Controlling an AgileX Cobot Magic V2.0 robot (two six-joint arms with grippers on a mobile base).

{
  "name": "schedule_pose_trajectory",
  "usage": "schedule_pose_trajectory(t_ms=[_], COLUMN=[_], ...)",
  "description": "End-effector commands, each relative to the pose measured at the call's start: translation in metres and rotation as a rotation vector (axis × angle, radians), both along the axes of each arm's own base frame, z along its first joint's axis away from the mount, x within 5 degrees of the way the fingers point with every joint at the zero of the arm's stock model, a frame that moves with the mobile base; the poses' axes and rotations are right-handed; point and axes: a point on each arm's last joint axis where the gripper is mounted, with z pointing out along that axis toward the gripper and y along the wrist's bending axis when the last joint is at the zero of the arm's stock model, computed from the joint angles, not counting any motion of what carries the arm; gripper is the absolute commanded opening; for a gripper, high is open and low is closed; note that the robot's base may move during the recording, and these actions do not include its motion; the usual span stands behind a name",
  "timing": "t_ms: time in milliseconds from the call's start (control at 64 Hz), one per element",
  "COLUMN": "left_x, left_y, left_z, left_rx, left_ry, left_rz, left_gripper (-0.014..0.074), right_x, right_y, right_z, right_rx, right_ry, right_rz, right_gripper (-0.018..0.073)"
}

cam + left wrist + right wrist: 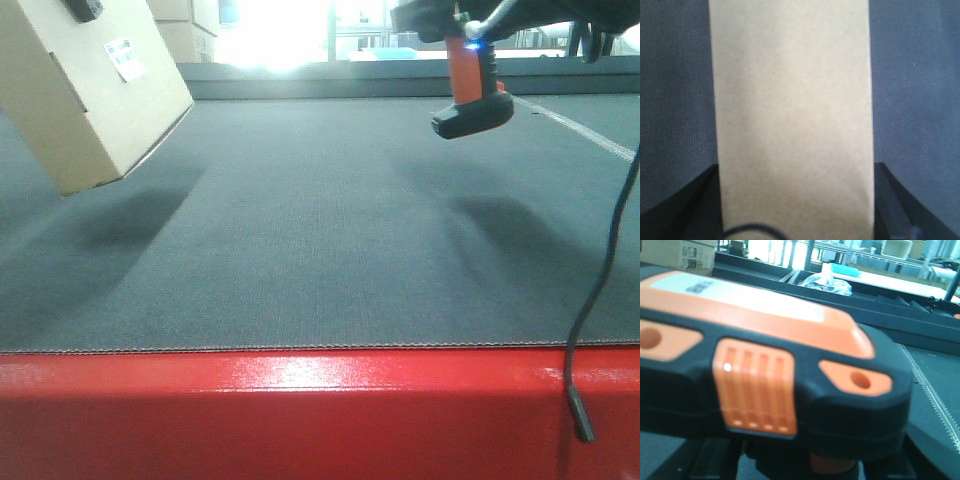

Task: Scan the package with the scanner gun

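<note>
Tan cardboard fills the ten o'clock corner of the front view: the package (95, 100) hangs tilted above the grey mat (320, 230), touching nothing below, its white label (125, 58) on the face turned toward two o'clock. The left gripper (796, 167) is clamped on it; in the left wrist view its black fingers (892, 200) press the box's two long sides, at four and eight o'clock.

At one o'clock, well apart from the box, the scanner gun (470, 95) hangs handle-down with a blue light (472, 44) lit near its head. The right gripper (440, 18) carries it from above. Its jaws are mostly hidden, but the gun is aloft, so I judge them closed on it.

The scan looks not yet made, and several things could spoil it:
- The head is cut off at twelve o'clock, so I cannot tell where its window aims; the beam may miss the small, slanted label.
- Smooth cardboard held only by side pressure at a tilt may slip or rotate, turning the label away.
- The cable (600, 270) droops at four o'clock over the red edge (300, 410) and could snag, dragging the gun off aim.
- Closing the gap carelessly could knock the gun into the box.
</note>
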Motion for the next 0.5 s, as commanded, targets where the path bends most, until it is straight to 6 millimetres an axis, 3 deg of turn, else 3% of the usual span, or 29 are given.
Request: schedule_pose_trajectory(t_ms=[0,235,485], left_x=[-0.003,-0.003,-0.003], left_y=[0.000,0.000,0.000], left_z=[0.011,0.011,0.011], left_rx=[-0.023,-0.023,-0.031], left_ry=[-0.036,-0.036,-0.031], left_rz=[0.015,0.015,0.030], left_gripper=[0.0213,0.0213,0.0213], right_x=[-0.005,-0.011,-0.010], right_y=[0.005,0.010,0.014], right_z=[0.009,-0.009,-0.009], right_rx=[-0.044,-0.097,-0.152], right_ry=[-0.084,-0.074,-0.097], right_rz=[-0.042,-0.048,-0.004], right_gripper=[0.0184,0.0184,0.0184])
